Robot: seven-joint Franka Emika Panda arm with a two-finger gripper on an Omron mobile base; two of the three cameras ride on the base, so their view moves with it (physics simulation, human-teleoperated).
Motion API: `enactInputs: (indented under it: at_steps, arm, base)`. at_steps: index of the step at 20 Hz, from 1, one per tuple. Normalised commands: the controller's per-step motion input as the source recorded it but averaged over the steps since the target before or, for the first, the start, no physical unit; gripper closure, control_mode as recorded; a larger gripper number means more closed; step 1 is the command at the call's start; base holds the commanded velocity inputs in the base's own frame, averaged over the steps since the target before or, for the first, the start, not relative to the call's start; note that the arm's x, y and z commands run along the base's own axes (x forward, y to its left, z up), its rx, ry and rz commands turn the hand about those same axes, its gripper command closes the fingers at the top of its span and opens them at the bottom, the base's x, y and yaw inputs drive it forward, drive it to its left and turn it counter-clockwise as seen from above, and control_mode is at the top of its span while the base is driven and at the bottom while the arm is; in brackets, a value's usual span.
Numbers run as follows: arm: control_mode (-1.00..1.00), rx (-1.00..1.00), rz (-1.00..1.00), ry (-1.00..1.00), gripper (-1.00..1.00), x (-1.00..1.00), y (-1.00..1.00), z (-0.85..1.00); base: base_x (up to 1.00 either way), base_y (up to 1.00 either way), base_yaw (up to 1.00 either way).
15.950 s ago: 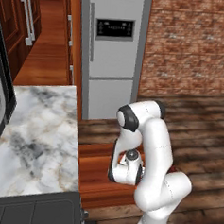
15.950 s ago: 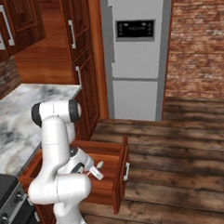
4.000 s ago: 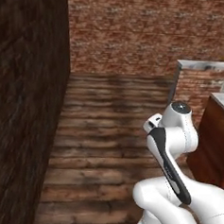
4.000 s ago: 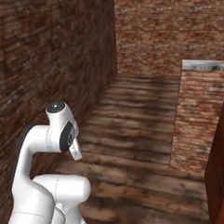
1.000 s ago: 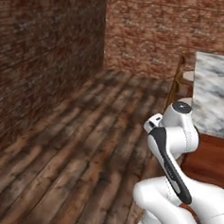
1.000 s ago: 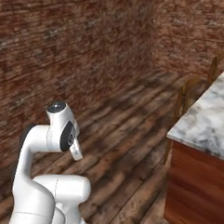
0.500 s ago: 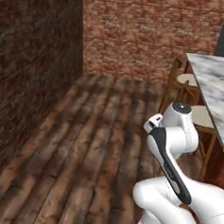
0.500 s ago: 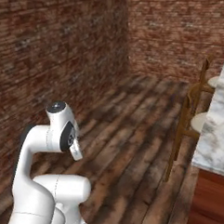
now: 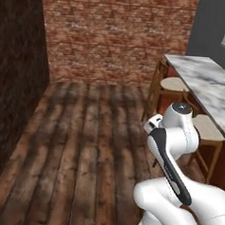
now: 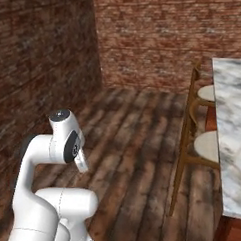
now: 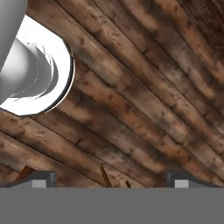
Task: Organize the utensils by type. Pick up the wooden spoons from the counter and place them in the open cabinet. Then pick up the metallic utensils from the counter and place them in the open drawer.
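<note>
A travel step is judged to be in hand: the arm is folded up close over the base, and the gripper (image 11: 109, 181) is pointed down at the wooden plank floor (image 11: 144, 100), with its two dark finger tips set wide apart and nothing between them, so the jaws are released and empty. No utensil is being carried.

The counter (image 9: 216, 90), a long white marble top with grey veins, is seen along the right edge of the left base view, reaching back toward the brick wall (image 9: 115, 33). Near its far end, close to the back edge, a thin silver-grey utensil (image 9: 221, 82) is seen lying on the marble; whether it is the fork or the spoon cannot be told at this size. The wooden spoons cannot be made out on the part of the counter that is shown.

The next move is judged to call for the base to be brought alongside the counter, so that the utensils come within reach before the arm is unfolded.

In the left base view the far end of the counter, the utensil and a round-seated stool (image 9: 175, 85) beneath its front edge are given. In the right base view the counter's nearer stretch (image 10: 233, 136) and a wooden stool (image 10: 201, 138) tucked against it are given from the other side.
</note>
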Motion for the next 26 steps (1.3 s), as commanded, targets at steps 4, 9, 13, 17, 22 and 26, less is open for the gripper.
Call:
enactInputs:
  at_steps: [4, 9, 13, 17, 22, 26]
  arm:
    - [1.00, 0.00, 0.00, 0.00, -1.00, 0.00, 0.00, 0.00]
    - [1.00, 0.00, 0.00, 0.00, -1.00, 0.00, 0.00, 0.00]
    - [1.00, 0.00, 0.00, 0.00, -1.00, 0.00, 0.00, 0.00]
    - [1.00, 0.00, 0.00, 0.00, -1.00, 0.00, 0.00, 0.00]
    - [1.00, 0.00, 0.00, 0.00, -1.00, 0.00, 0.00, 0.00]
    - [1.00, 0.00, 0.00, 0.00, -1.00, 0.00, 0.00, 0.00]
  base:
    - [0.99, 0.38, -0.42]
    - [0.93, 0.27, -0.40]
    - [0.82, 0.21, -0.37]
    - [0.70, 0.24, -0.33]
    - [0.58, 0.41, -0.30]
    - [0.47, 0.46, -0.28]
